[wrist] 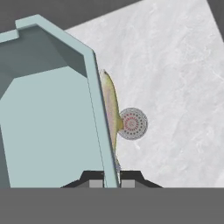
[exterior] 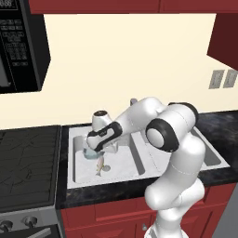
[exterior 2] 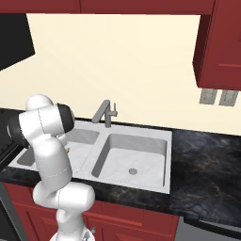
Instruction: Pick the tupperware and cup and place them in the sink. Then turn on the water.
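1. Nearly closed claw (wrist: 111, 177), fingertips pinching the thick rim wall of the pale blue tupperware (wrist: 52, 122).
2. Tupperware (exterior: 89, 153) held over the left basin of the sink (exterior: 73, 179), under the bent white arm.
3. Tan fish (wrist: 111, 109) on the basin floor just beside the tupperware wall, overlapping the round drain (wrist: 133, 124).
4. Grey faucet (exterior 2: 104, 113) behind the divider; dark worktop (exterior 2: 202, 164) to the right.

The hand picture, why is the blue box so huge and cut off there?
Hand view: the tupperware sits right at the lens, pinched by the gripper, so it overflows the edge, still sharp. Left base view: it looks small, half hidden by the arm.
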Tool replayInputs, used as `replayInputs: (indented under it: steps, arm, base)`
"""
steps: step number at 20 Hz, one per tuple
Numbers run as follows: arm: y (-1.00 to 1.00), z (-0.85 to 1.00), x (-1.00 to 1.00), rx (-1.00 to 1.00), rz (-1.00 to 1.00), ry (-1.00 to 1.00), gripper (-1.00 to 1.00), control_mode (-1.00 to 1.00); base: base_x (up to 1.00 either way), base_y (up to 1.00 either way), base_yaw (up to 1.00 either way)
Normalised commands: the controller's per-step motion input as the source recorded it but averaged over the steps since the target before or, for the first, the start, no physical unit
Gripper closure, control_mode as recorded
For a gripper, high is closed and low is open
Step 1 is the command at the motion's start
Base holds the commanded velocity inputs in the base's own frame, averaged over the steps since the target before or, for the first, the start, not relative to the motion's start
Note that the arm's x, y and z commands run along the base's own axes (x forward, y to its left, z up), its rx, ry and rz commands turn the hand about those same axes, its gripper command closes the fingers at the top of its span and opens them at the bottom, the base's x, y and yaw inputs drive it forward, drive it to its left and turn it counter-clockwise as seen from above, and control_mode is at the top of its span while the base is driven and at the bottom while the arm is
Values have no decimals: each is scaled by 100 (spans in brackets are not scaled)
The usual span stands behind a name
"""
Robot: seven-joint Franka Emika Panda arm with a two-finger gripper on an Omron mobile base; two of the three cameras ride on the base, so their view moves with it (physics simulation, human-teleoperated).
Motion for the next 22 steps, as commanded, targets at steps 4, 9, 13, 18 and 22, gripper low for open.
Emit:
replayInputs:
  steps: [4,9,13,18,22]
  arm:
    - [5,-12,1,0,0,-11,100,-100]
    - [0,-21,0,0,0,-8,100,-100]
    - [0,-21,0,0,0,-4,100,-100]
    - [3,-13,13,0,0,-1,100,-100]
    - [7,-3,31,0,0,1,100,-100]
  base:
    - [0,0,0]
    - [0,0,0]
    - [0,0,0]
    - [0,0,0]
    - [0,0,0]
